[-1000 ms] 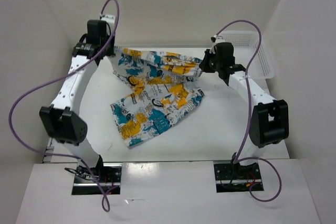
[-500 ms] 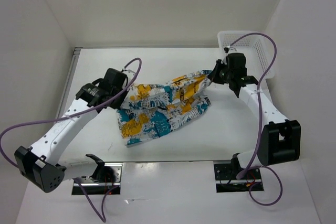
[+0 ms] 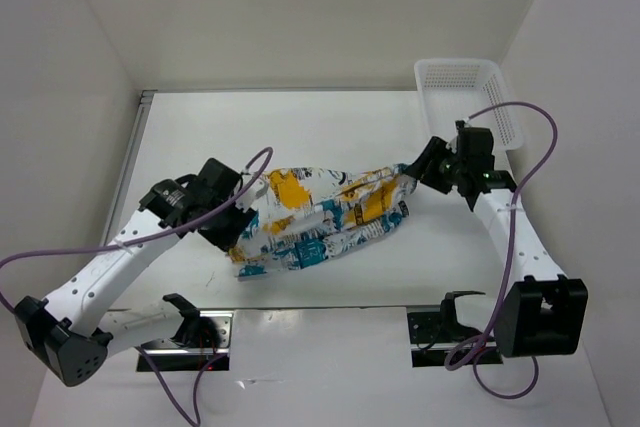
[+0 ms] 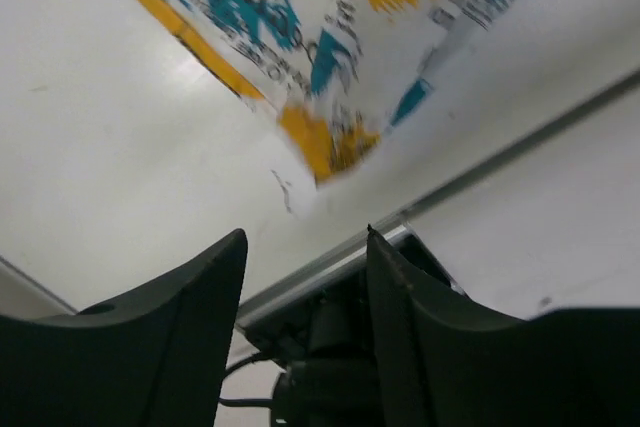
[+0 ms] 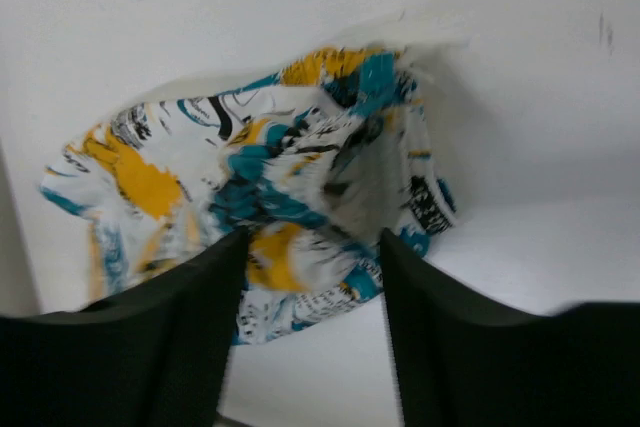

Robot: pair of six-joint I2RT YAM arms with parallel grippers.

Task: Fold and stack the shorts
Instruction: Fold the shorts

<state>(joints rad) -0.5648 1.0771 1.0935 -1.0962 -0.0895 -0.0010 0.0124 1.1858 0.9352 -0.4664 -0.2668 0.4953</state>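
The shorts (image 3: 325, 212), white with teal, yellow and black print, lie bunched in a long band across the middle of the table. My left gripper (image 3: 232, 230) is at their left end, open; in the left wrist view the gripper (image 4: 305, 247) holds nothing and the shorts (image 4: 330, 37) lie beyond its fingertips. My right gripper (image 3: 418, 172) is at their right end, also open. In the right wrist view the gripper (image 5: 312, 237) has its jaws apart, with the shorts' (image 5: 290, 177) crumpled end just past the tips.
A white mesh basket (image 3: 455, 64) stands at the back right corner, close behind the right arm. White walls enclose the table on three sides. The arm bases and their cables sit along the near edge.
Both grippers went from shut on the shorts to open and let them go. The arms came forward and down, and the shorts dropped onto the table nearer the front.
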